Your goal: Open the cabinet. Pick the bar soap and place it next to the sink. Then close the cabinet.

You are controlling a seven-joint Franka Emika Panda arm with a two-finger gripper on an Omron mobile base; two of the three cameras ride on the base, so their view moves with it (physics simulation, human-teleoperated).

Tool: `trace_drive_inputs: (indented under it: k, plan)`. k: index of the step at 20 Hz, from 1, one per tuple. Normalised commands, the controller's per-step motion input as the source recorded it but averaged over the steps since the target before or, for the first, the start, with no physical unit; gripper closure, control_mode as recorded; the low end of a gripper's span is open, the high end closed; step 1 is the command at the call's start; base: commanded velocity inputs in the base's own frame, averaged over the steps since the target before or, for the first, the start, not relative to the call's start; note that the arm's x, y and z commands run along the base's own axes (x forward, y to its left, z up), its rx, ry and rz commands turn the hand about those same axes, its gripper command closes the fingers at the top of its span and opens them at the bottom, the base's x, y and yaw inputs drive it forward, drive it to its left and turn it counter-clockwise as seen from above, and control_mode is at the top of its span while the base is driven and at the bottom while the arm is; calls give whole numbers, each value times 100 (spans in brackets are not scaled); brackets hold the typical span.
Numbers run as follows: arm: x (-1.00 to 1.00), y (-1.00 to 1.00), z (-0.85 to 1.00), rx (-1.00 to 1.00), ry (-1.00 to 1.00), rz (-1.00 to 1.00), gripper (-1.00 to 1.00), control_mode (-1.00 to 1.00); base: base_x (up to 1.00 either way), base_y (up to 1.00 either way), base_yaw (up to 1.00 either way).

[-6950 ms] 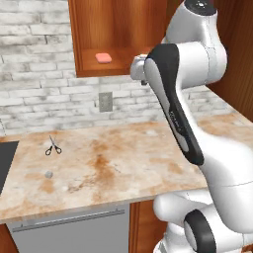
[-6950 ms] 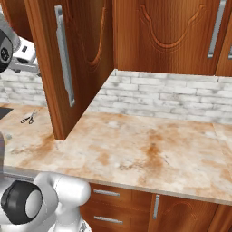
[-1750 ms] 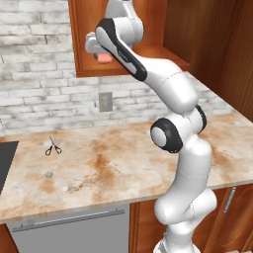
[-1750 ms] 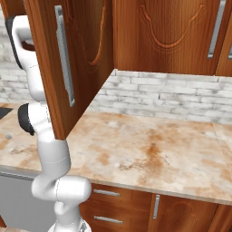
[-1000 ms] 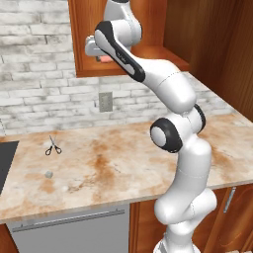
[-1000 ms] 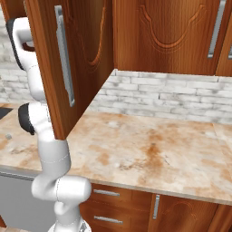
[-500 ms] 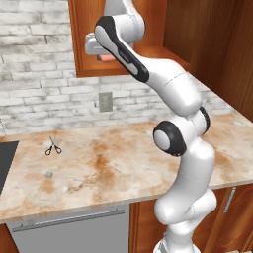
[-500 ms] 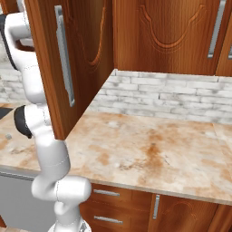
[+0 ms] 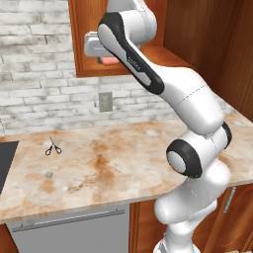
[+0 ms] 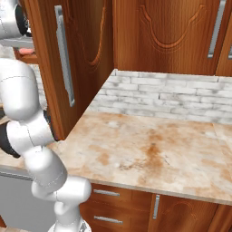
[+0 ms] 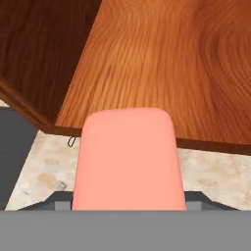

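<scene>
Salmon-pink flat bar soap sits gripped between my jaws, over the reddish-brown wooden cabinet's shelf edge.

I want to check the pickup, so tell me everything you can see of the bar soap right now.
The bar soap is a plain, smooth, salmon-pink block with rounded corners, matte and without markings. In the hand view it fills the lower middle, its far end lying over the front edge of the wooden cabinet shelf, with the counter visible below. From the left base view a sliver of it shows inside the open cabinet, right at the gripper. The gripper's fingers are visible on either side of it in the hand view, holding it between them.
</scene>
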Motion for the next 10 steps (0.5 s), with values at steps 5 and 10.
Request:
trace_drive_inputs:
  k: [5, 10]
  plan:
    - [-100, 0, -14, 12, 0, 0, 100, -100, 0, 0, 0]
    - [-91, 2, -5, 18, 2, 2, 100, -100, 0, 0, 0]
